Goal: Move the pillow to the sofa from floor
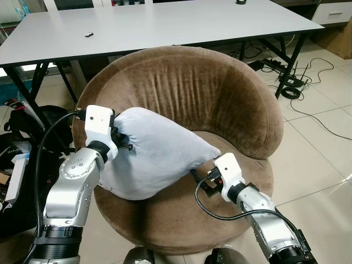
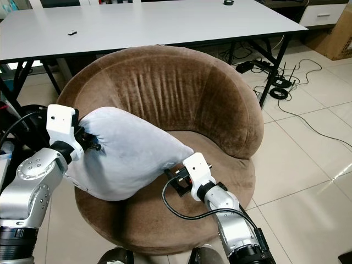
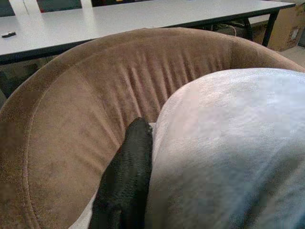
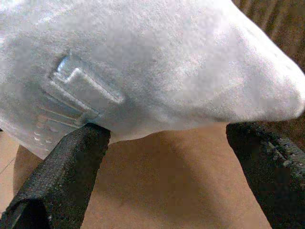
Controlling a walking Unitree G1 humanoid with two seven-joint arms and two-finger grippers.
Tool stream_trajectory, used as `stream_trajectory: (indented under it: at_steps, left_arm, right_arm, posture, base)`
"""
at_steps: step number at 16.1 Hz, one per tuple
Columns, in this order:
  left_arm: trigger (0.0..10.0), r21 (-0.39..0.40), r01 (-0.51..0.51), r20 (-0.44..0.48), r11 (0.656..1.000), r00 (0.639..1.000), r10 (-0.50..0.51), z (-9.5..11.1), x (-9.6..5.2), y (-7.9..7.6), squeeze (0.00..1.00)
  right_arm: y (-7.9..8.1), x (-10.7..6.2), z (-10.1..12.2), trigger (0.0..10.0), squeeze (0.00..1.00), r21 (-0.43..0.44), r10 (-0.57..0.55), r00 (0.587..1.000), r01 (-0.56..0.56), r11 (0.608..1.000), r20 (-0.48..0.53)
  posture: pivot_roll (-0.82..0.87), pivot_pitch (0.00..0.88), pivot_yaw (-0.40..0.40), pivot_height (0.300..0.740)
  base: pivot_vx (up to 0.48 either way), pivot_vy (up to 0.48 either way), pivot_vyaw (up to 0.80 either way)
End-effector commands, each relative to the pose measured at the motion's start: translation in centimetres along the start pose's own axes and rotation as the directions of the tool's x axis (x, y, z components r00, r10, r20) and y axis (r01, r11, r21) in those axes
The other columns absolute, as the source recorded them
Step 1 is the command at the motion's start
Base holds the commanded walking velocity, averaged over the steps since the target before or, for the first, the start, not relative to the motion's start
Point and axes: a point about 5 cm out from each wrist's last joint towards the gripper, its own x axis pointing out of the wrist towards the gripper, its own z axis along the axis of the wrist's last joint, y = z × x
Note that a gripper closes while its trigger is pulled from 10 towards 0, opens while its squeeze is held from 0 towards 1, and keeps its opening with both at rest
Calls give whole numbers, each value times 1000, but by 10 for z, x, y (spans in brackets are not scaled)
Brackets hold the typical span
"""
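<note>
A pale grey pillow (image 1: 157,157) hangs tilted over the seat of a round brown sofa chair (image 1: 187,88), its lower edge clear of the cushion. My left gripper (image 1: 124,144) is shut on the pillow's upper left end. In the left wrist view one black finger (image 3: 126,181) presses into the fabric (image 3: 228,152), and the other is hidden behind it. My right gripper (image 1: 201,180) sits at the pillow's lower right corner. Its fingers (image 4: 71,167) stand wide apart and open, with the pillow (image 4: 157,62) lying just above them over the brown seat.
A long grey table (image 1: 165,25) stands right behind the sofa chair. Cables (image 1: 291,82) trail over the tiled floor at the right. A black bag (image 1: 33,124) lies at the left, and a cardboard box (image 2: 338,38) stands far right.
</note>
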Motion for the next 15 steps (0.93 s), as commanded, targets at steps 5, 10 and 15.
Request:
stream_trajectory:
  at_steps: [5,10,15]
  left_arm:
    - [10000,8,16,40,1000,999,-16,11,4,-3,1000]
    - [10000,61,7,16,998,1000,-8,8,6,-3,0]
    - [10000,14,-50,58,999,997,49,6,8,-2,0]
  right_arm:
    - [1,0,-2,10000,0,0,-3,1000,3,1000,-5]
    - [-3,2,1,10000,0,8,-11,1000,11,1000,1]
    - [-6,7,8,10000,0,-25,-8,999,9,1000,32]
  posture:
    - [-34,0,41,691]
    - [-34,0,41,691]
    - [-38,0,41,691]
  base:
    - [0,0,0]
    - [0,0,0]
    - [0,0,0]
